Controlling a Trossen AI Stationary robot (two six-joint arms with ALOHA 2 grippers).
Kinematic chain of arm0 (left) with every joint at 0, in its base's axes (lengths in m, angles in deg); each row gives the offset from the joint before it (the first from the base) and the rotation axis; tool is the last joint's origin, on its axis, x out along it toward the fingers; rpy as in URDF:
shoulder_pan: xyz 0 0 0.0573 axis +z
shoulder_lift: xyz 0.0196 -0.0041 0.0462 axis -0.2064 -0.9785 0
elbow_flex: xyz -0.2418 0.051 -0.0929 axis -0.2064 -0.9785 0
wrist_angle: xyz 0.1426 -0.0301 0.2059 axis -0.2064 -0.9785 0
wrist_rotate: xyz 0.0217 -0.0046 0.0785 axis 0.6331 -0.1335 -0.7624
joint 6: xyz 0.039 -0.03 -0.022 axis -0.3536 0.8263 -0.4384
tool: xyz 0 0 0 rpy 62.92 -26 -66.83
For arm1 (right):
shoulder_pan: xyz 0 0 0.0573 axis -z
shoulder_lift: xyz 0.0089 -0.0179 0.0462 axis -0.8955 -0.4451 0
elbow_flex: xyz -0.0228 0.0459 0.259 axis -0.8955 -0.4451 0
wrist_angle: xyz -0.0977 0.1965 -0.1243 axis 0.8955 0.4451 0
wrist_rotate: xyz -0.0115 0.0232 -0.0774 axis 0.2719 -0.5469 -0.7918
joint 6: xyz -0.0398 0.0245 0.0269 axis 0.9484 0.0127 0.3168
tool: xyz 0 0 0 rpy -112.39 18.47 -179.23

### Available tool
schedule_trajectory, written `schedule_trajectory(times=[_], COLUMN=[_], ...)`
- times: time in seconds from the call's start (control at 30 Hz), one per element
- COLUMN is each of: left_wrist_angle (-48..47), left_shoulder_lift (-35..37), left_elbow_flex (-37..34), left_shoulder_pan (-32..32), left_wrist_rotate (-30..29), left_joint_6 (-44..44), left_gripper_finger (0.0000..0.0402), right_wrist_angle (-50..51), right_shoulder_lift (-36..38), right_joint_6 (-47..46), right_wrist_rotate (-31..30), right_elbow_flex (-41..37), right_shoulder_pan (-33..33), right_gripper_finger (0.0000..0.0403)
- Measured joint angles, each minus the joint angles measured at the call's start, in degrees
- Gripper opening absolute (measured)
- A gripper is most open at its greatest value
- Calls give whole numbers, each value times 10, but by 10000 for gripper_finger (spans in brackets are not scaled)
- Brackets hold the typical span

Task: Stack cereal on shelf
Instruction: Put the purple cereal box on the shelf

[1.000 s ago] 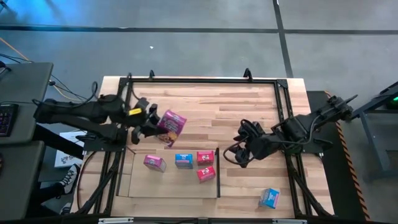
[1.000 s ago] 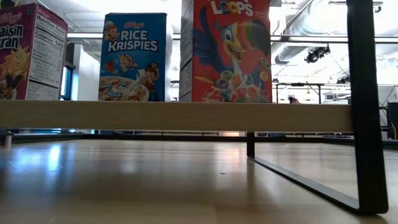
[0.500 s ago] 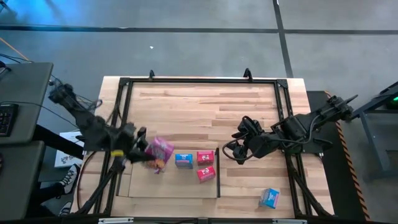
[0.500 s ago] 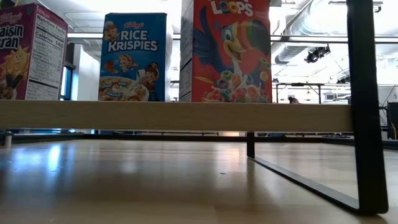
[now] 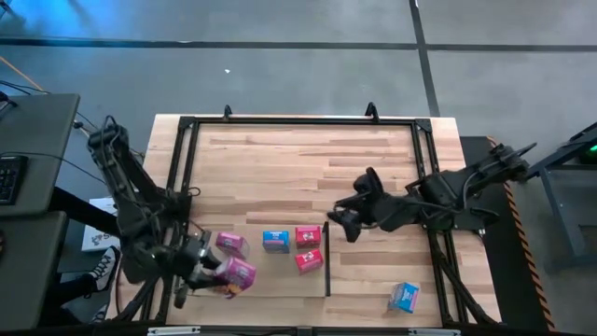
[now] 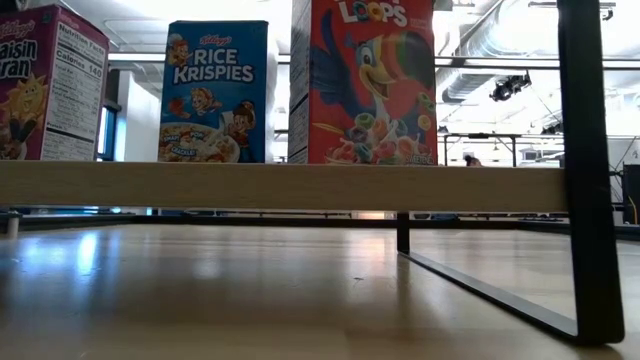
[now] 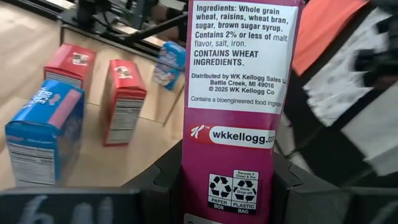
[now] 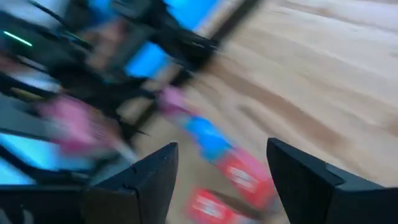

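My left gripper (image 5: 222, 271) is shut on a pink cereal box (image 5: 238, 273) over the near left part of the light wood shelf (image 5: 270, 280). On the shelf stand another pink box (image 5: 231, 244), a blue box (image 5: 275, 241) and two red boxes (image 5: 308, 235) (image 5: 310, 260). A light blue box (image 5: 404, 297) lies on the tabletop, right of the shelf's dark side wall (image 5: 326, 261). My right gripper (image 5: 338, 222) is open beside that wall's far end and touches nothing. The low view shows three of the boxes (image 6: 215, 90) upright on the shelf's panel (image 6: 280, 185). My left gripper pinches the pink box between its two fingers (image 7: 165, 180), one on each broad face. The hold is at the end bearing the recycling marks (image 7: 233, 186), and the narrow ingredients panel faces the wrist camera. The fingers come from the table's left. The box is lifted clear.
The shelf's dark upright side wall (image 6: 590, 170) stands between the shelved boxes and my right gripper. A thin dark frame (image 5: 298, 121) runs around the striped tabletop. Bare tabletop (image 5: 308, 168) lies on the far side of the shelf. A desk with a keyboard (image 5: 9, 177) stands left of the table.
My left gripper has carried the pink box from above the table's left side, beyond the shelf, toward the near edge, and now holds it over the shelf's near left part. My right gripper has moved a little toward the table's left, up to the shelf's side wall.
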Motion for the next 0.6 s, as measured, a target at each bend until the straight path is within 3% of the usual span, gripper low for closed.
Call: schedule_trajectory(times=[0.23, 0.47, 0.6], left_wrist_angle=[5, 6, 5], left_shoulder_lift=[-43, -53, -53], left_elbow_flex=[0, 0, 0], left_shoulder_pan=[10, 27, 35], left_wrist_rotate=[-12, -14, -13], left_joint_6=[-22, -24, -27], left_gripper_finger=[118, 118, 118], right_wrist_angle=[-263, -245, -186], right_shoulder_lift=[-70, -187, -244], right_joint_6=[74, 172, 247], right_wrist_rotate=[111, 207, 226], right_elbow_flex=[13, 118, 200], right_shoulder_pan=[23, 52, 59], right_gripper_finger=[241, 241, 241])
